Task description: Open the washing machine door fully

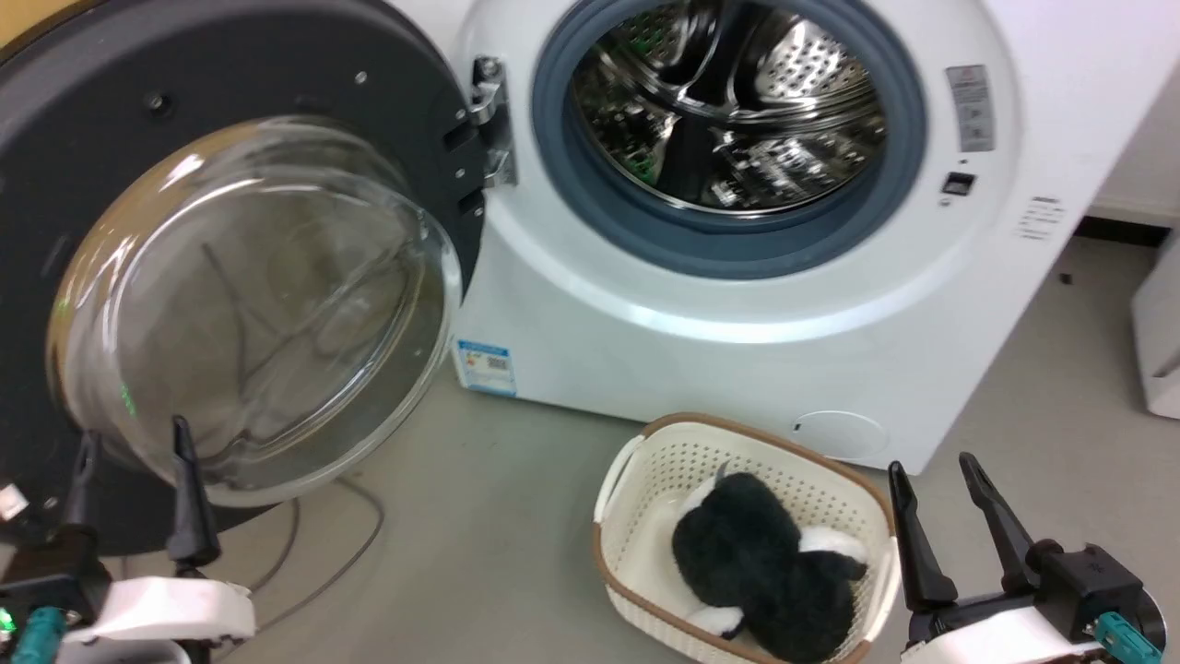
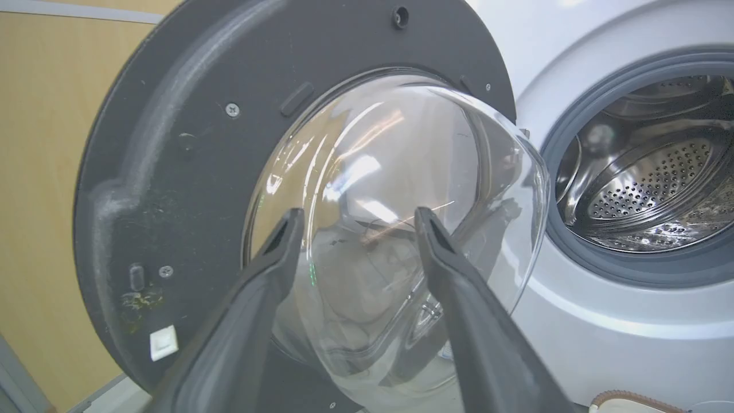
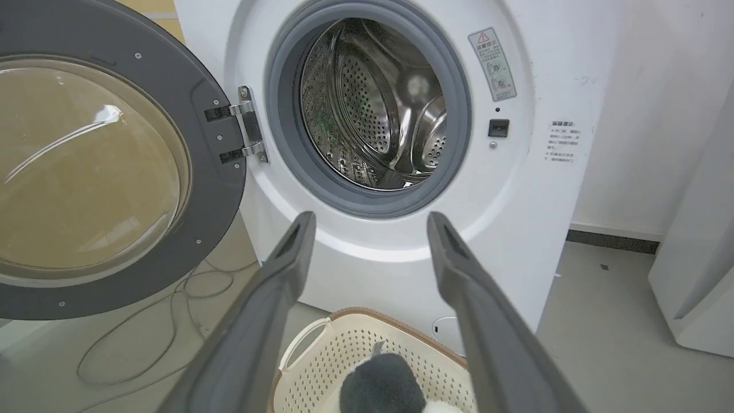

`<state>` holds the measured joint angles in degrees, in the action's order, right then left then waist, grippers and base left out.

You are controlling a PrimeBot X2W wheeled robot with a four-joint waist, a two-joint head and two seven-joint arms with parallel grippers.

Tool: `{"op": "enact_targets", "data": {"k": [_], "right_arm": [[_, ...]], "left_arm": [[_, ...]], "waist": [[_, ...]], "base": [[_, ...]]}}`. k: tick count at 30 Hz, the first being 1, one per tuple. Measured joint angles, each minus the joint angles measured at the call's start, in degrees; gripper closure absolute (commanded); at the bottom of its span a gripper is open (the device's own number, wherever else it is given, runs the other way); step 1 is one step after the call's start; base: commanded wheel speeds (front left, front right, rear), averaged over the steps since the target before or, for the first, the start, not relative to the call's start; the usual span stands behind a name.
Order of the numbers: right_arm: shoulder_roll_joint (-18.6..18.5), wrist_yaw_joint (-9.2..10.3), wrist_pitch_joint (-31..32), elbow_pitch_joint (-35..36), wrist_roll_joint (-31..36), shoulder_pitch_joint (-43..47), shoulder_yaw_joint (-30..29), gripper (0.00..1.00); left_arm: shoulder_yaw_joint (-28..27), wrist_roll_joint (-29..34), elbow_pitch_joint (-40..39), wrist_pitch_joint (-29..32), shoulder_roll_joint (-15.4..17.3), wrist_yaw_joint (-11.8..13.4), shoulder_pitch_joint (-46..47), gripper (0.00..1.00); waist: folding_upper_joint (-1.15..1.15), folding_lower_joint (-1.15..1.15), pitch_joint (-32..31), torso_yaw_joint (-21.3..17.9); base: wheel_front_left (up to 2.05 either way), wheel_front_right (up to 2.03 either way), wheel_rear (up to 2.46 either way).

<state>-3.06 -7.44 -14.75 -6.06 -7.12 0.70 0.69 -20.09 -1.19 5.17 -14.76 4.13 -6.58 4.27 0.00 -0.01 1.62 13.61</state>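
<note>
Door open, grippers empty
Left gripper [image 1: 132, 432], wide and empty, sits lower left before the washing machine door [image 1: 277, 83], swung on its hinge to upper left, leaving the washing machine [image 1: 645, 350] drum clear; right gripper [image 1: 931, 463] wide, lower right.

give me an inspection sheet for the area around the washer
surface: smooth grey floor
job's things: washing machine door swung wide open on its hinge, glass bowl facing out; washing machine with its steel drum exposed, no laundry seen in it
clutter: laundry basket on the floor before the machine, holding a black-and-white plush item
grippers: left gripper open, fingers before the door glass, holding nothing; right gripper open, near the basket's right rim, holding nothing
cables: thin cable looped on the floor below the door
surroundings: wood-coloured panel behind the door; white unit right of the machine
</note>
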Motion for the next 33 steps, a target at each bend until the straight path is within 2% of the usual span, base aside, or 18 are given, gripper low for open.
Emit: {"op": "enact_targets", "data": {"k": [11,21,33], "right_arm": [[0.0,0.0,0.0,1.0,-0.1,1.2,-0.4,0.0],[0.0,0.0,0.0,2.2,-0.1,1.7,-0.8,0.0],[0.0,0.0,0.0,3.0,0.1,2.2,-0.4,0.0]], "left_arm": [[5.8,-2.4,-4.0,0.0,-0.9,-0.2,-4.2,0.0],[12.0,-3.5,-2.0,0.0,-1.2,-0.5,-6.7,0.0],[14.0,-4.6,-0.3,0.0,-1.3,0.1,-7.9,0.0]], "waist": [[0.0,0.0,-2.0,-5.4],[0.0,0.01,-2.9,-10.9],[0.0,0.01,-2.9,-16.4]], "base": [[0.0,0.0,0.0],[0.0,0.0,0.0],[0.0,0.0,0.0]]}}
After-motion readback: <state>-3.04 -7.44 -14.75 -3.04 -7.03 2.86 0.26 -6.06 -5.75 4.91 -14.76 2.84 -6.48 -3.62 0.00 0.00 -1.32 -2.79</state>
